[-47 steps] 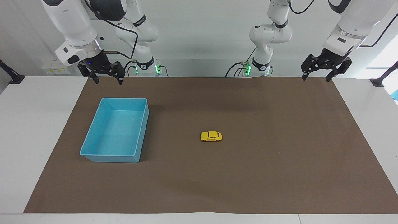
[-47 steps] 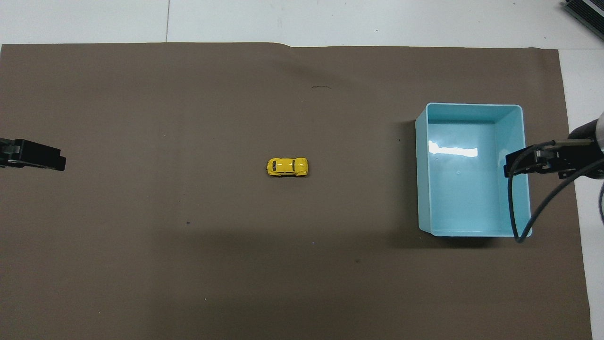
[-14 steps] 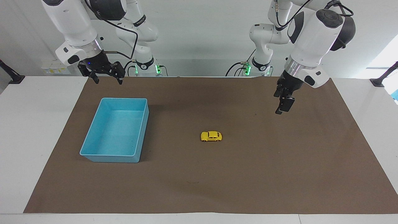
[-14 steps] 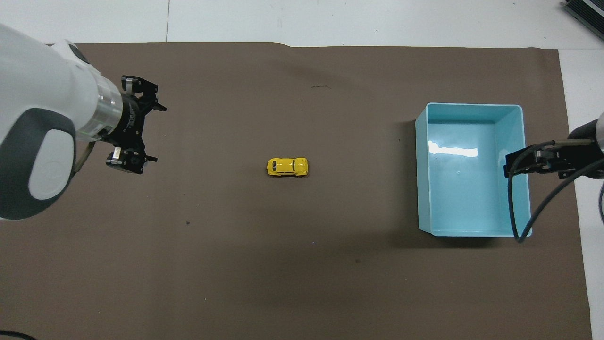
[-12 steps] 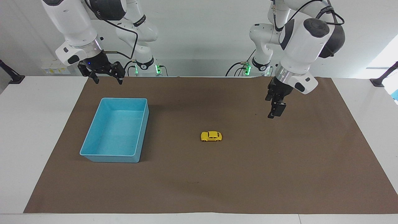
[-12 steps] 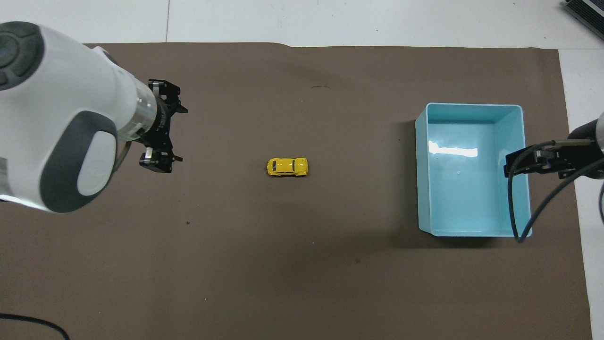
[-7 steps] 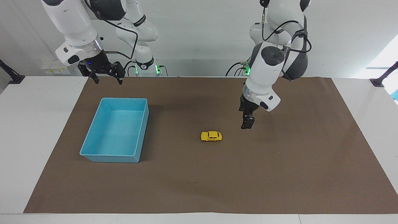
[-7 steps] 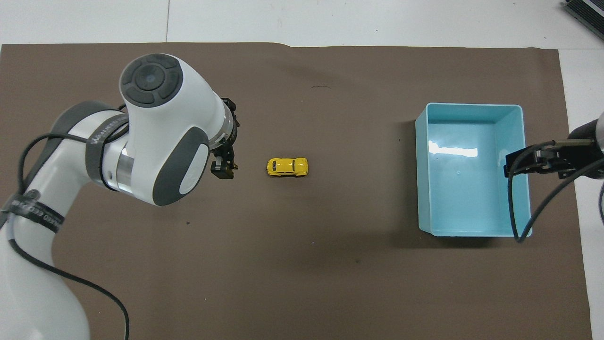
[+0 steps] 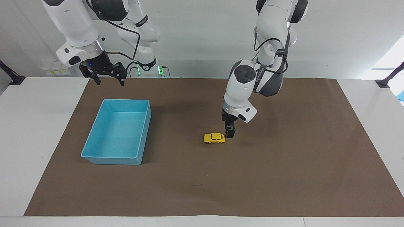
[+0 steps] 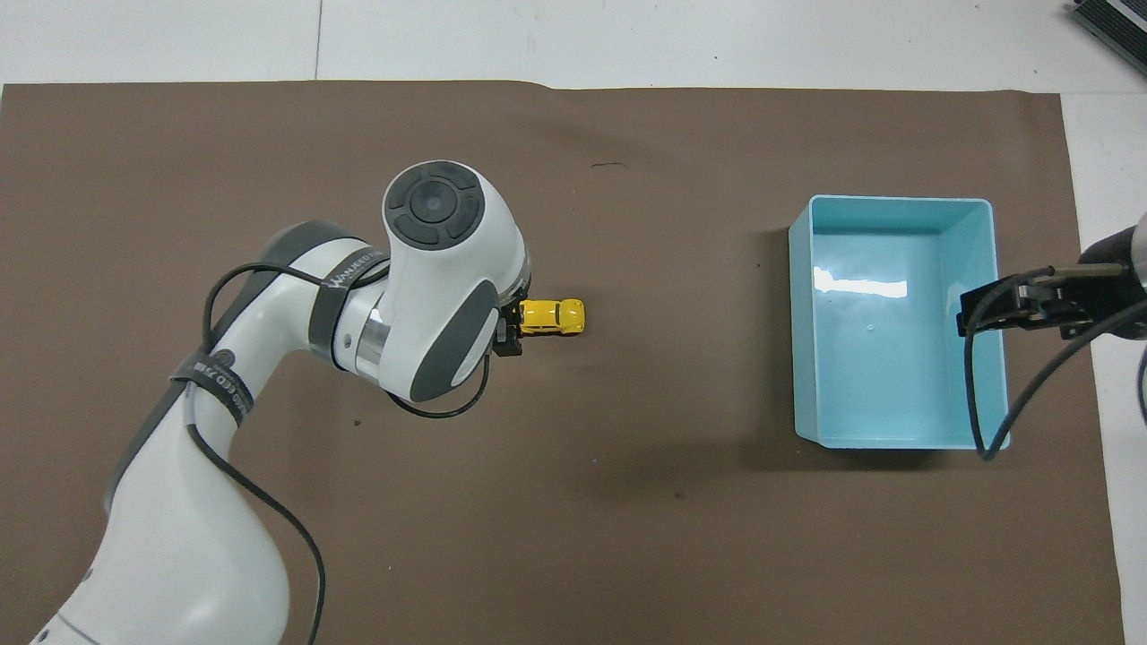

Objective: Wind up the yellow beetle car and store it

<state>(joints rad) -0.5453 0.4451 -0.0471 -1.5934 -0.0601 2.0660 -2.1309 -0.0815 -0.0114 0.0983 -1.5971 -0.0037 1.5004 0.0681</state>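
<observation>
Left hand (image 9: 230, 132) pointing straight down, low just beside the car (image 9: 214, 138) at its end toward the left arm; fingers spread wide. Car mid-desk on the brown mat (image 9: 284, 176), well apart from the blue tray (image 9: 91, 145). Right hand (image 9: 107, 77) waiting, spread wide, above the mat's edge by the tray.

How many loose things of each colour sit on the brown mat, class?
Yellow: 1, the small yellow beetle-shaped toy car.
Blue: 1, the light blue rectangular plastic tray.
Total: 2.

left gripper (image 9: 230, 134) swung in — lowered beside yellow beetle car (image 9: 214, 138)
</observation>
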